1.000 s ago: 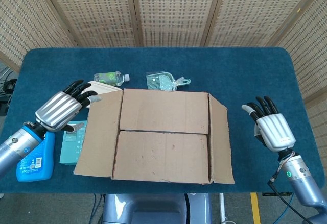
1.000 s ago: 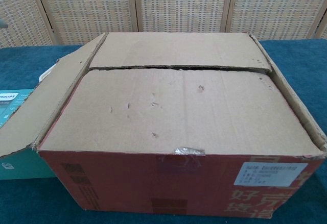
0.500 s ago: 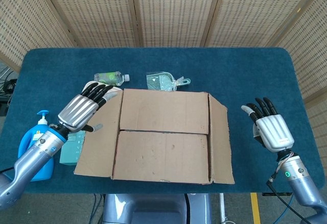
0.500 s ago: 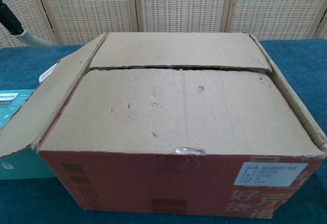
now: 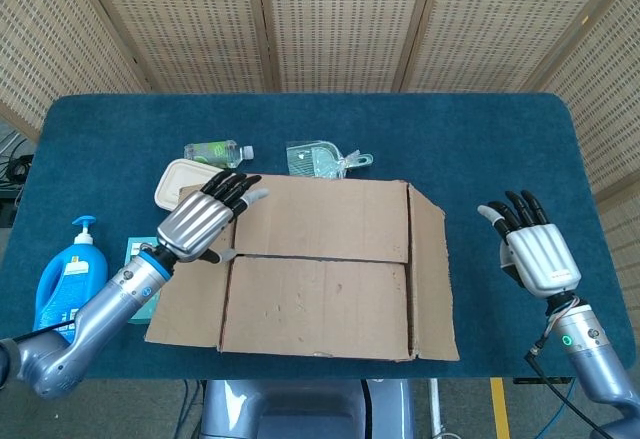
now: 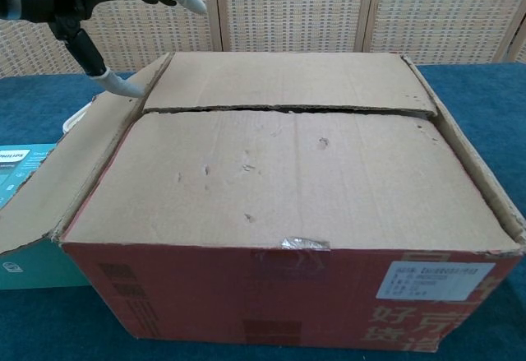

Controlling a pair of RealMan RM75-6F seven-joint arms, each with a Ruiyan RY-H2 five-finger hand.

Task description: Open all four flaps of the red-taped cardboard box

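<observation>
over the cardboard box (image 5: 320,264) left edge, left hand (image 5: 200,224) hovers fingers apart, empty; advise hooking the long flap (image 5: 322,218) seam. right hand (image 5: 535,249) spread, idle.

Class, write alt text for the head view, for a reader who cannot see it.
A cardboard box sits on a blue table, its two long flaps lying closed; the left hand reaches over its left edge, fingers spread. The right hand hovers open, right of the box, and small items lie behind and left.
</observation>
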